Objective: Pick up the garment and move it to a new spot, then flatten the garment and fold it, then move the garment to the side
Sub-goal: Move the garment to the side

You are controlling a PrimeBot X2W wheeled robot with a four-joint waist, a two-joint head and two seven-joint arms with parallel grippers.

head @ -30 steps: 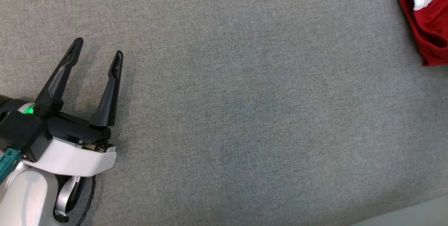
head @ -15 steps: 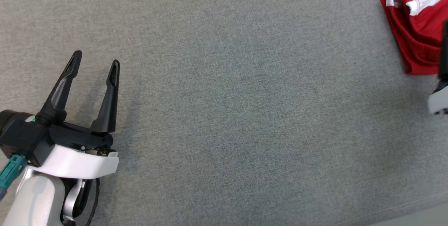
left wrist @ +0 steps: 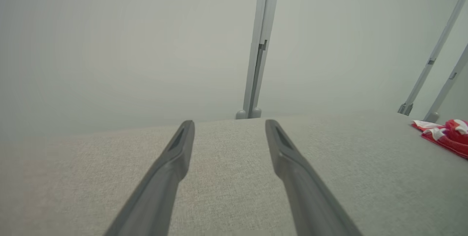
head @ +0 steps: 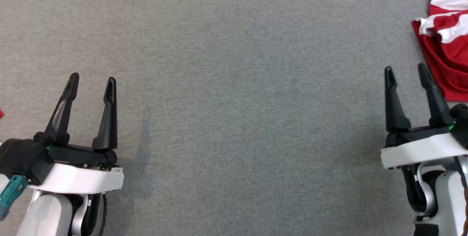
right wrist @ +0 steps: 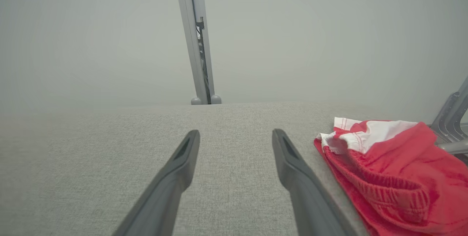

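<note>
Speck (head: 1,113): red, at the far left edge of the head view. Too small for me to tell what it is.
Left gripper (head: 93,78): lower left of the head view. Fingers are spread with nothing between them and point up the frame over bare fabric.
Worktop (head: 237,100): grey woven fabric surface. I see it bare between the two grippers.
Post (left wrist: 257,45): grey upright past the worktop's far edge, against a pale wall. I see it in both wrist views.
Right gripper (head: 404,67): lower right of the head view. Fingers are spread and hold nothing. The right finger sits just beside the garment's near edge, and in the right wrist view I read a gap at the tip.
Garment (head: 444,56): red with white trim, crumpled. It lies on the worktop at the far right and is cut off by the head view's edge. Its ribbed elastic band faces the right gripper. It is well apart from the left gripper.
</note>
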